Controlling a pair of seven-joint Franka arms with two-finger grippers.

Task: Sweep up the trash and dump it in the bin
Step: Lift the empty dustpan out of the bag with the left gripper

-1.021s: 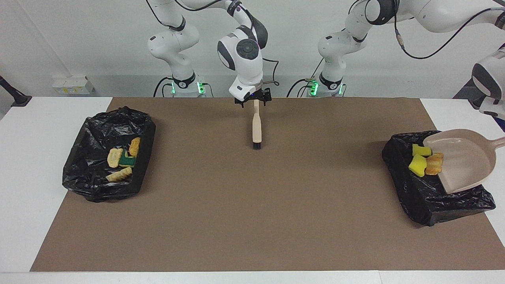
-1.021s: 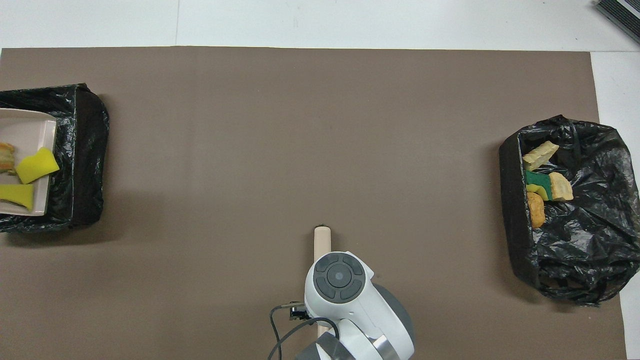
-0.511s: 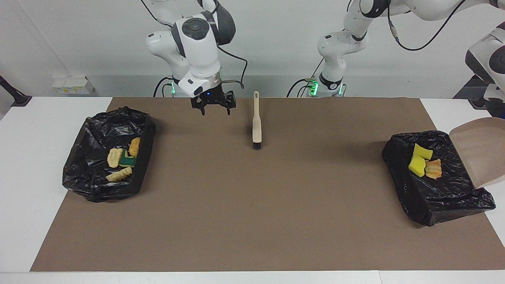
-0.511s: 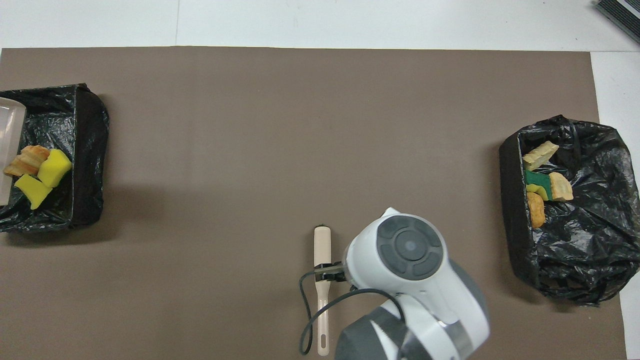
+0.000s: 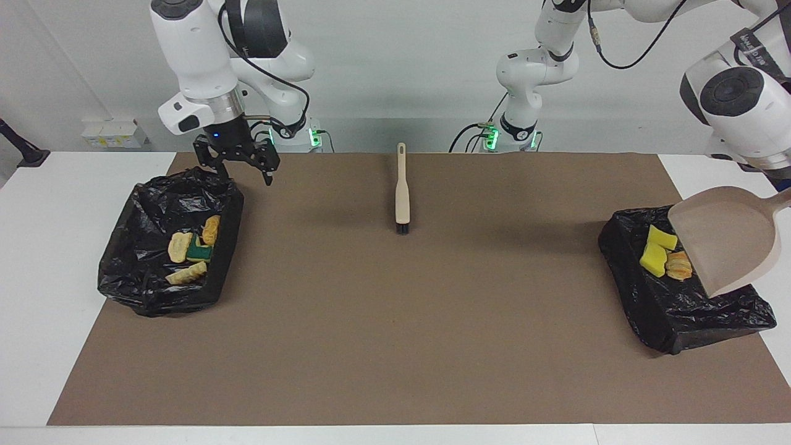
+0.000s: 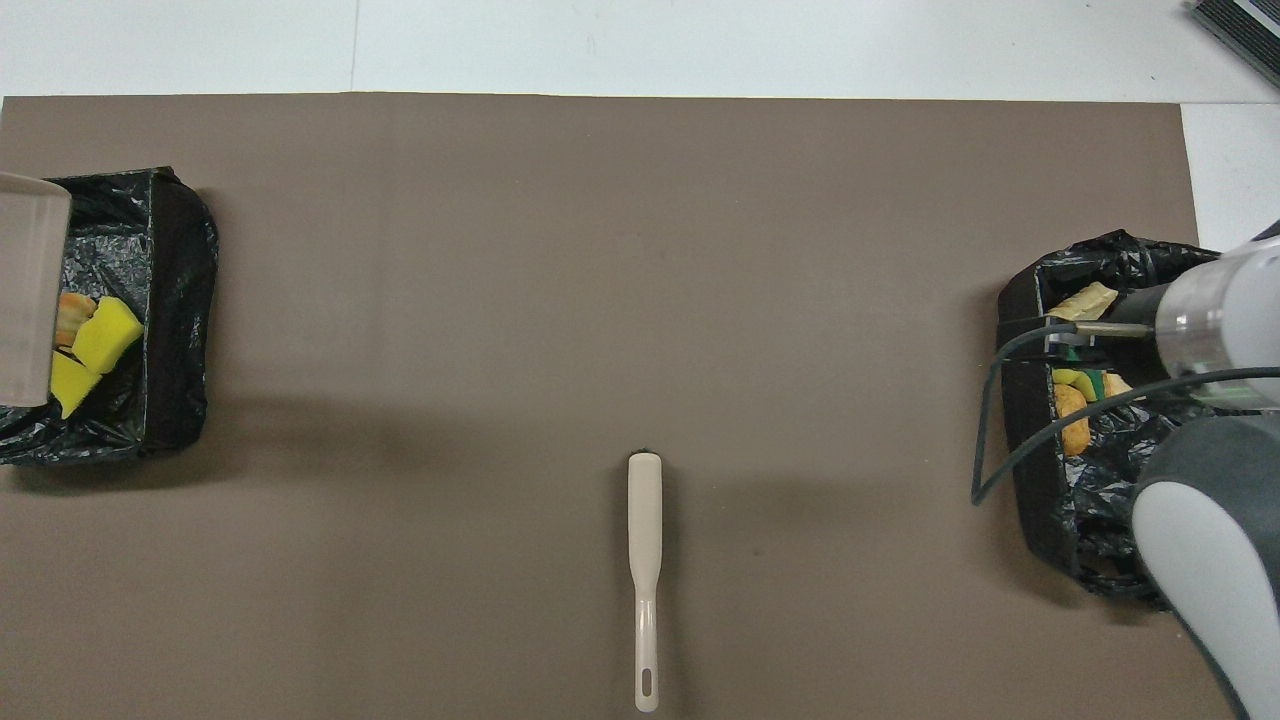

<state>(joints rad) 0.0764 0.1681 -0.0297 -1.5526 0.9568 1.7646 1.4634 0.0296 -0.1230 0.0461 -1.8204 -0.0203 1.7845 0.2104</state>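
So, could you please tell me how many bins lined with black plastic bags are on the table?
2. One black-bag-lined bin sits at the right arm's end of the table, another black-bag-lined bin at the left arm's end, under the beige plastic dustpan.

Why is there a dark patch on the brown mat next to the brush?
Facing view: a soft shadow lies on the brown mat beside the brush. Overhead view: the same faint patch shows beside the brush, probably cast by an arm overhead.
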